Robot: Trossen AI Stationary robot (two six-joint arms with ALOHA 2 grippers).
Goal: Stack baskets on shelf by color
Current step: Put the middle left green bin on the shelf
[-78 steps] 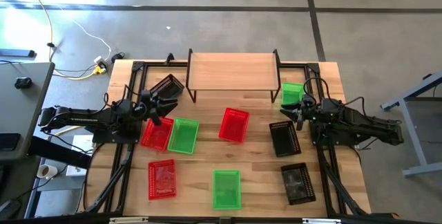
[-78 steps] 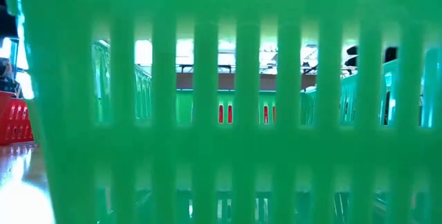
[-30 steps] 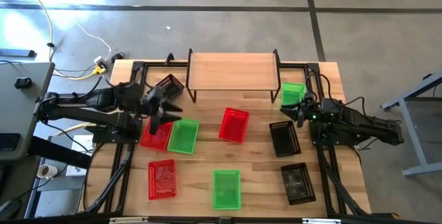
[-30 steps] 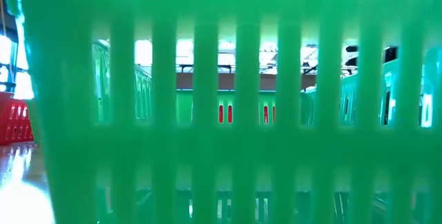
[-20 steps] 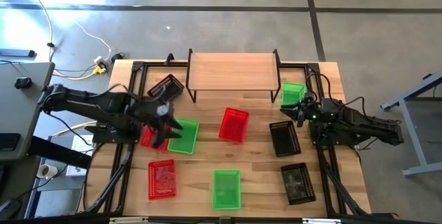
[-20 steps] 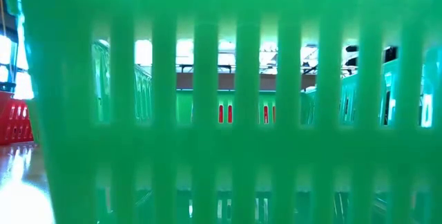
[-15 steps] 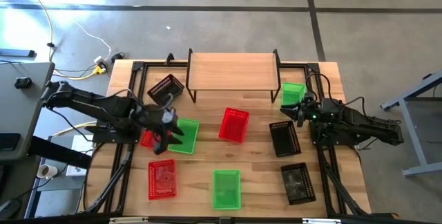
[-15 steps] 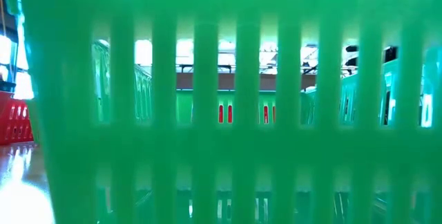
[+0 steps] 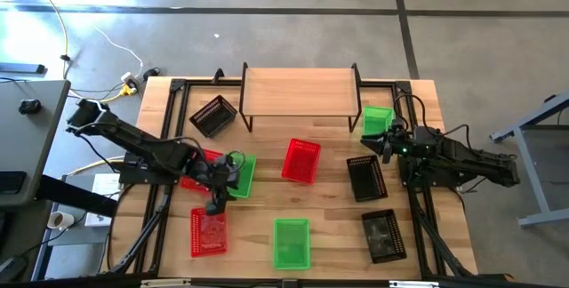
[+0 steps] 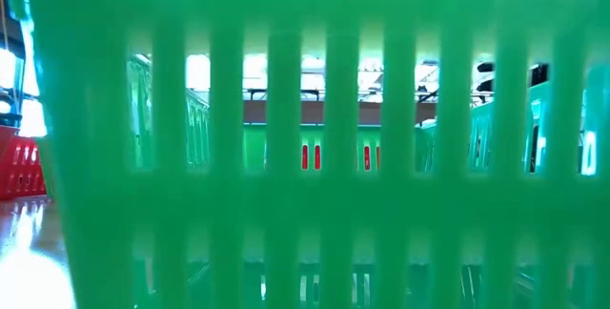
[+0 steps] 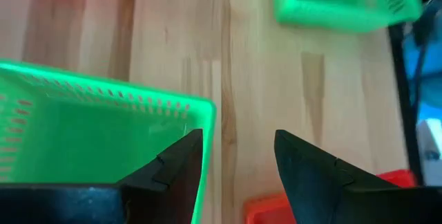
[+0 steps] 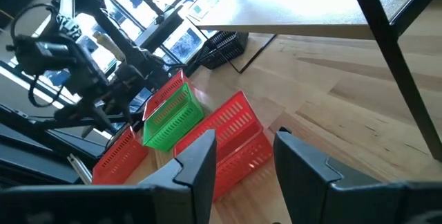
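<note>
Baskets scattered on the table (image 9: 418,235), none on the shelf (image 9: 300,90) at the far edge. Green basket (image 9: 236,174) left of centre, red basket (image 9: 197,171) touching its left side, another red (image 9: 300,161) at centre, a third red (image 9: 208,231) near the front left. Green ones also front centre (image 9: 291,242) and far right (image 9: 376,120); black at far left (image 9: 213,116) and two on the right (image 9: 366,178) (image 9: 384,236).

Left gripper (image 9: 221,184) — jaws apart, empty, over the near corner of the left green basket. Right gripper (image 9: 384,143) parked between far-right green and black baskets, fingers parted, holding nothing.
</note>
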